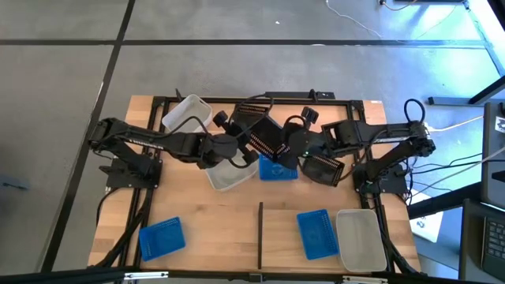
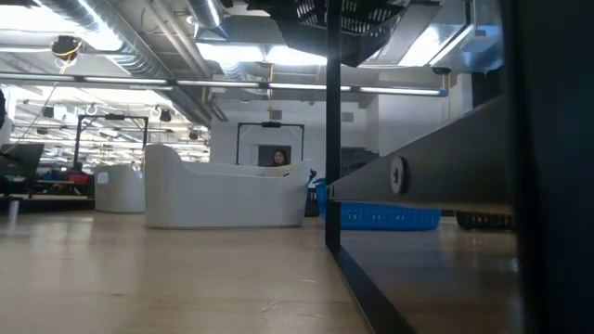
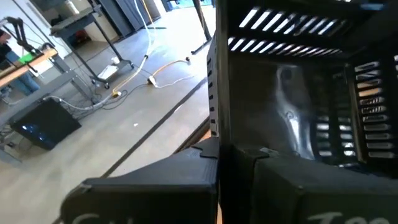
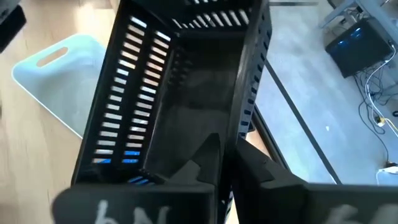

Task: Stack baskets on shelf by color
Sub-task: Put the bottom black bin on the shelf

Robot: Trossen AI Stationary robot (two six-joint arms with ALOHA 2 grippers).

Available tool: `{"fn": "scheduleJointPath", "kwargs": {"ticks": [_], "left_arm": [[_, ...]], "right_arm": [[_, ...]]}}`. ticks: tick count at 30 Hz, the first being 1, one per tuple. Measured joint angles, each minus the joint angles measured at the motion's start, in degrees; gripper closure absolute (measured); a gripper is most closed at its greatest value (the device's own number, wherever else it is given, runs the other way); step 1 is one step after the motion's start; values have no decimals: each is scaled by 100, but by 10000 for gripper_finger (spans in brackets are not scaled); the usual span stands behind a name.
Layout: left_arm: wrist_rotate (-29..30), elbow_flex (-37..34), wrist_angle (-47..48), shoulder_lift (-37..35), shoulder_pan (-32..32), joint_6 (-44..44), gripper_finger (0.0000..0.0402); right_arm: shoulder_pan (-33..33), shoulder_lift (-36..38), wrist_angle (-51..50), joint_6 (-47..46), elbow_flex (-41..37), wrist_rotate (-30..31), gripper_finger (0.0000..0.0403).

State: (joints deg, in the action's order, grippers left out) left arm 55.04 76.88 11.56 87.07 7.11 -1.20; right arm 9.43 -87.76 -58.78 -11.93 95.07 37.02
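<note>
A black slotted basket (image 1: 260,130) hangs in the air over the table's middle, and shows at the top of the low view (image 2: 343,23). My left gripper (image 1: 233,146) is shut on it from the left and my right gripper (image 1: 288,148) from the right. Below them a white basket (image 1: 229,175) and a blue basket (image 1: 276,168) rest on their bottoms on the table. A second black basket (image 1: 323,167) lies beside the right arm. The shelf's black upright bar (image 1: 260,235) stands near the front edge. My left gripper (image 3: 221,155) pinches one wall of the black basket at its rim (image 3: 221,118), one finger inside and one outside, coming nearly level from the table's left. The basket is lifted clear and tipped. My right gripper (image 4: 229,165) pinches the same wall's rim (image 4: 239,134), one finger inside the basket and one outside, slanting down from the table's right. The basket's open side faces this wrist.
Another white basket (image 1: 187,114) lies at the far left. Near the front edge sit a blue basket (image 1: 162,237) at the left, and a blue basket (image 1: 318,233) and a white basket (image 1: 361,239) to the right of the bar.
</note>
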Motion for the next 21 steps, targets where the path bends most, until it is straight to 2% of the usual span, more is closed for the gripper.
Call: {"fn": "scheduleJointPath", "kwargs": {"ticks": [7, 14, 21], "left_arm": [[-164, -2, 10, -2, -79, -196, 401], [-507, -2, 14, -2, -266, -671, 401], [-544, -2, -4, 0, -308, -789, 401]], "right_arm": [[-41, -1, -15, 16, 0, -42, 398], [-41, -3, -15, 19, 0, -71, 395], [-39, -3, -61, 3, 0, -93, 398]]}}
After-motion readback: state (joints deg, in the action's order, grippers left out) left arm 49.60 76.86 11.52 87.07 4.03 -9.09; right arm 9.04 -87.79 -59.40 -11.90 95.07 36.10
